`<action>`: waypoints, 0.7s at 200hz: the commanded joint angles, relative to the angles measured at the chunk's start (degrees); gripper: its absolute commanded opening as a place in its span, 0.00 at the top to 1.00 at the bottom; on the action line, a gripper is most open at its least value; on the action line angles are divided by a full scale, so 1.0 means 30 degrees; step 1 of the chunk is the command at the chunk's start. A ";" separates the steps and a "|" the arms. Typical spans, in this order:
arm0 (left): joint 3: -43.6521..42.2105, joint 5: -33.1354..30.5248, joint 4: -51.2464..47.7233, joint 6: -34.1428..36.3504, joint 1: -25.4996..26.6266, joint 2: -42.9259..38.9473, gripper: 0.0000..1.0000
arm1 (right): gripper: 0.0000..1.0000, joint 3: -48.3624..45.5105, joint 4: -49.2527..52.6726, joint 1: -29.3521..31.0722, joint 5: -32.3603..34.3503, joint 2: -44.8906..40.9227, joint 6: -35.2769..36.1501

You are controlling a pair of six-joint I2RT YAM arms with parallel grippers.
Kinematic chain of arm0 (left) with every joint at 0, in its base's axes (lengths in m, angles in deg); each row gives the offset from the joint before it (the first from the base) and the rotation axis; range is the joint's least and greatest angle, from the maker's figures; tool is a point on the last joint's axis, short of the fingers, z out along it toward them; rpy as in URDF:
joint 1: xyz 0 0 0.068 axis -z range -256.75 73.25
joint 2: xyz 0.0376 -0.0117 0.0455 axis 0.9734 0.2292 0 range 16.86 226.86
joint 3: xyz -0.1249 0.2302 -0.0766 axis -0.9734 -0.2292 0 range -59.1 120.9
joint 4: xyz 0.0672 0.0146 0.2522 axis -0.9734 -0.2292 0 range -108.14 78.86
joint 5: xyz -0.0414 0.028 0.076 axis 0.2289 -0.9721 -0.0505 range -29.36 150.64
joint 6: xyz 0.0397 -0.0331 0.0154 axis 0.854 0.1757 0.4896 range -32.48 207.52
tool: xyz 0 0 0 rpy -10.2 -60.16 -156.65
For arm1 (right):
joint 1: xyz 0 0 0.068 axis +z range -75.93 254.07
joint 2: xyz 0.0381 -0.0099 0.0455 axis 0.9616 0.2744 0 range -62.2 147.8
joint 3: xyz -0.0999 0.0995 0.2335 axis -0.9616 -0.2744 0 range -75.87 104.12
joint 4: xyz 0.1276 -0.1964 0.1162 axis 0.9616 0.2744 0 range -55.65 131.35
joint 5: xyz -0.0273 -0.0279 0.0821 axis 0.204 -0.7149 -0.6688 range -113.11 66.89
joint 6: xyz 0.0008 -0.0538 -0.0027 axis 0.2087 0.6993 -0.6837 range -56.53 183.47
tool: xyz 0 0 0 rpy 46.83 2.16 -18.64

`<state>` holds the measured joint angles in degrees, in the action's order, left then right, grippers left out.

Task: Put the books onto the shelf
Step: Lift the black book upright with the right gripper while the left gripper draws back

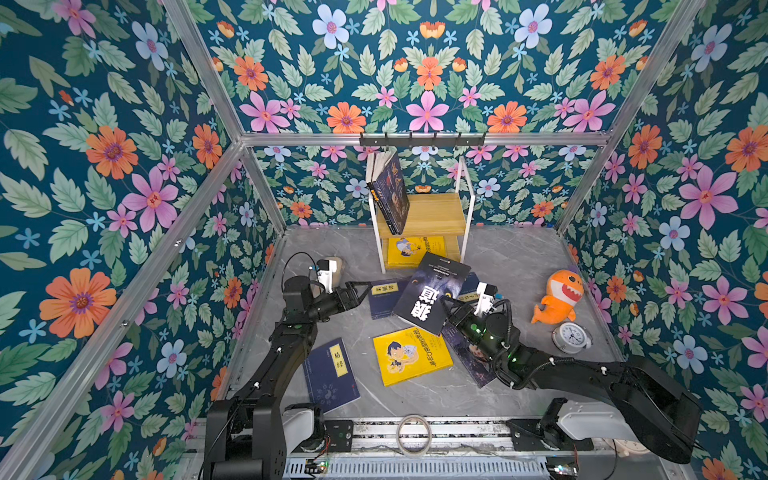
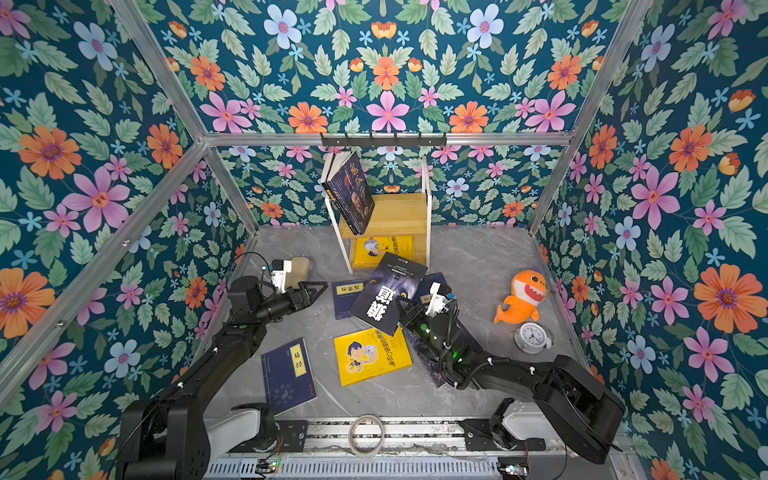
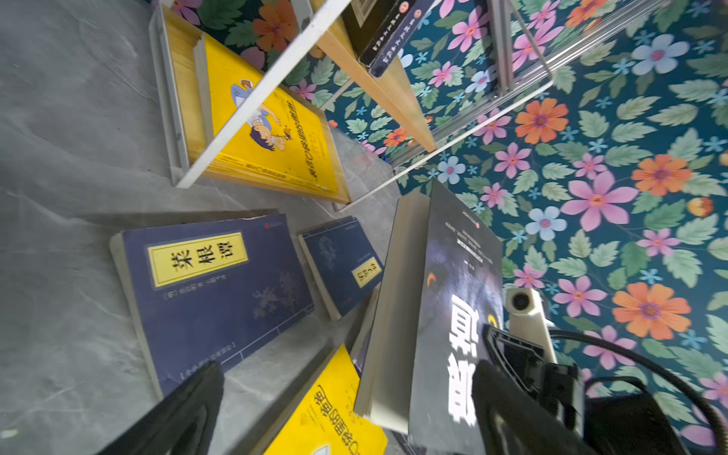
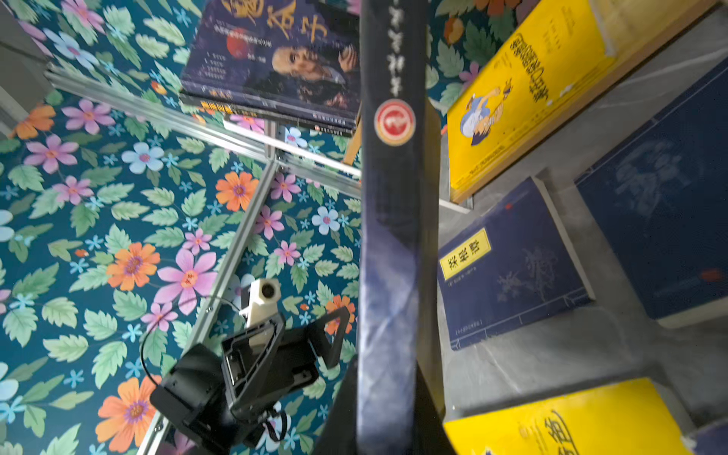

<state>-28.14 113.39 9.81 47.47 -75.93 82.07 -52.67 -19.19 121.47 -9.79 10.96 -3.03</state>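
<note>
The right end effector (image 1: pixel 448 305) is clamped on the lower edge of a black book (image 1: pixel 432 291) with a large white title. It holds the book up off the grey counter (image 1: pixel 511 257), tilted, with its far corner just in front of the shelf's (image 1: pixel 434 214) lower tier. In the right wrist view the book's spine (image 4: pixel 390 236) runs straight out from between the jaws. The left end effector (image 1: pixel 360 291) stands wide open and holds nothing; in the left wrist view its two fingers (image 3: pixel 189 409) sit far apart, with the black book just beside one of them. It hovers near a navy book with a yellow label (image 1: pixel 384 297) that lies flat on the counter. On the shelf, a few dark books (image 1: pixel 388 195) lean against the left end of the upper board, and a yellow book (image 1: pixel 415 249) lies flat on the lower board. More books lie loose on the counter: a second yellow book (image 1: pixel 411 355) in the middle, a navy book (image 1: pixel 330 374) near the front left, and another dark one (image 1: pixel 469 357) partly under the right arm. An orange shark plush (image 1: pixel 559 297) and a small alarm clock (image 1: pixel 571 336) sit at the right side, well apart from the shelf.
</note>
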 commanded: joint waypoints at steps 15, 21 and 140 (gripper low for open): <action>-0.1629 0.1990 0.7639 -0.5403 0.0020 -0.0309 0.00 | 1.00 0.0534 -0.4920 0.0788 0.3967 0.0345 -0.0493; -0.1745 0.2069 0.8217 -0.5963 0.0034 -0.0315 0.00 | 1.00 0.0504 -0.5547 0.0916 0.4550 0.0501 -0.0700; -0.2494 0.1785 1.1081 -0.9040 0.3893 -0.0524 0.00 | 1.00 0.3717 -0.9312 0.3463 1.1321 0.5728 -0.4380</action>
<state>-35.62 119.01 37.43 23.25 -66.62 80.36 -43.82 -39.69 130.63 20.09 26.52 -12.78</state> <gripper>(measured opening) 0.996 0.145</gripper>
